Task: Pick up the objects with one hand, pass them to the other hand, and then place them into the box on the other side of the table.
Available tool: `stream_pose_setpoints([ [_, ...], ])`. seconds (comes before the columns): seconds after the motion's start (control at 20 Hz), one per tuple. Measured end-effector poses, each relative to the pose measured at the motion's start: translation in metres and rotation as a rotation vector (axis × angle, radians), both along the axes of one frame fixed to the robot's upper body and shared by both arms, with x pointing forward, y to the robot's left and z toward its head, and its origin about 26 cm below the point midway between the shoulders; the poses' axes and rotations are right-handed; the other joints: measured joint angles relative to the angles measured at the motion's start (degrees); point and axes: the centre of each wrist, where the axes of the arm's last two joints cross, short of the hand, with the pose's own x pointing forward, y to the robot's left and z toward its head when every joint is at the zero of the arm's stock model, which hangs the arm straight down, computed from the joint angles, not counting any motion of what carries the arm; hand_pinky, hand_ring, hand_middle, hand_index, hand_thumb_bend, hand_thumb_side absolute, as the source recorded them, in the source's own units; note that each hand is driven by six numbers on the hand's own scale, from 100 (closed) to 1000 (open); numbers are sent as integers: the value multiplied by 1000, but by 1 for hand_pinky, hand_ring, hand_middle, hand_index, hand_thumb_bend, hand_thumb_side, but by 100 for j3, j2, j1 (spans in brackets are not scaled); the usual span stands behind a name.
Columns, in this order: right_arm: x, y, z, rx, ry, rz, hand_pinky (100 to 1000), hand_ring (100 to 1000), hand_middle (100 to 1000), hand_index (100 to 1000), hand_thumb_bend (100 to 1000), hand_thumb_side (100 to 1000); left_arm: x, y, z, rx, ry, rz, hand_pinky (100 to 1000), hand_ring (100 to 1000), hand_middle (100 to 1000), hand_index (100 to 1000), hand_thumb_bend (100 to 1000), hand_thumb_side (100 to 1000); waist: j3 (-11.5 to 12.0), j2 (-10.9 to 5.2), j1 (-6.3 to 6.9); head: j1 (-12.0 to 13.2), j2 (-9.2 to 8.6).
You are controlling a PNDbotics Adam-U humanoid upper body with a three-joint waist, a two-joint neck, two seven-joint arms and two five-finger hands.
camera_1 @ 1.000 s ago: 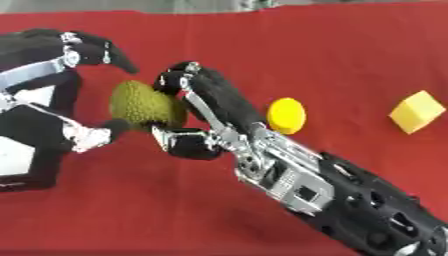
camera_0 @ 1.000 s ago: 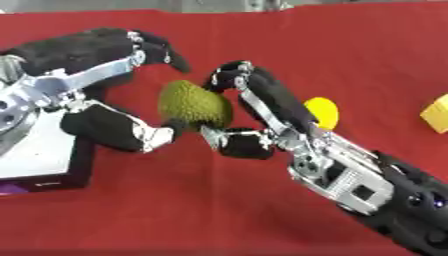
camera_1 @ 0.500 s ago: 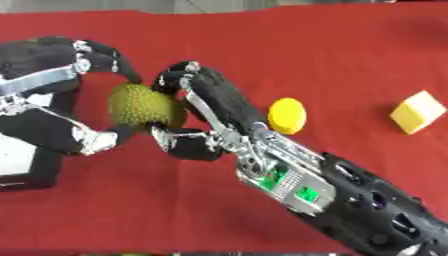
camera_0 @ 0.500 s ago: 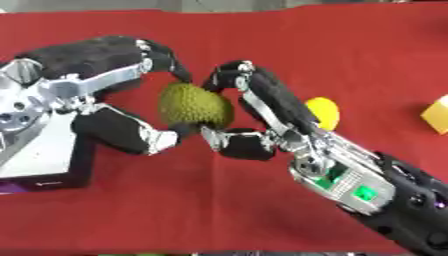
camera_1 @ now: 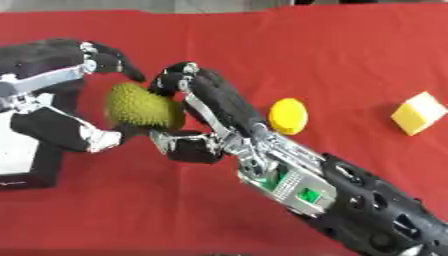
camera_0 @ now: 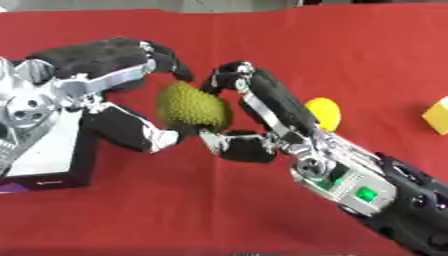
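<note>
A green spiky fruit (camera_0: 188, 105) hangs above the red cloth between my two hands. My right hand (camera_0: 262, 107) comes in from the lower right and is curled on the fruit's right side, fingers over the top and thumb beneath. My left hand (camera_0: 101, 62) reaches in from the left: its fingers arch over the fruit's top left and its thumb (camera_0: 136, 131) touches the underside. A yellow round object (camera_1: 287, 116) lies on the cloth right of my right hand. A yellow cube (camera_1: 418, 113) sits at the far right.
A flat box (camera_0: 48, 155) with a white inside, black walls and a purple edge lies at the left under my left arm. Red cloth (camera_0: 350, 45) covers the table. My right forearm (camera_1: 350, 200) fills the lower right.
My left hand has closed in on the fruit, its fingers now over the top and its thumb against the underside. The right hand still holds the fruit in about the same spot.
</note>
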Motion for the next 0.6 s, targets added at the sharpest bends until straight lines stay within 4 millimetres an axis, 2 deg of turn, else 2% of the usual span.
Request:
stream_pose_setpoints([
  [0.2,0,0,0,11,-5,18,685,582,446,558,100,100,3,-1,-3,24,-4,4,807,801,761,843,275,388,-3,1,0,33,0],
  [0.3,0,0,-1,17,-5,24,685,583,446,558,100,100,3,-2,-4,28,-4,2,797,787,746,802,226,352,-5,1,-1,37,-1],
  [0.45,0,-1,-2,19,1,27,686,583,446,559,100,100,4,-2,-4,21,-2,2,764,743,662,718,100,284,-8,1,-3,38,-1],
  [0.6,0,-1,-2,14,8,24,689,586,449,561,100,100,2,-2,-5,-24,8,-7,738,687,592,648,100,305,-6,1,-4,38,-1],
])
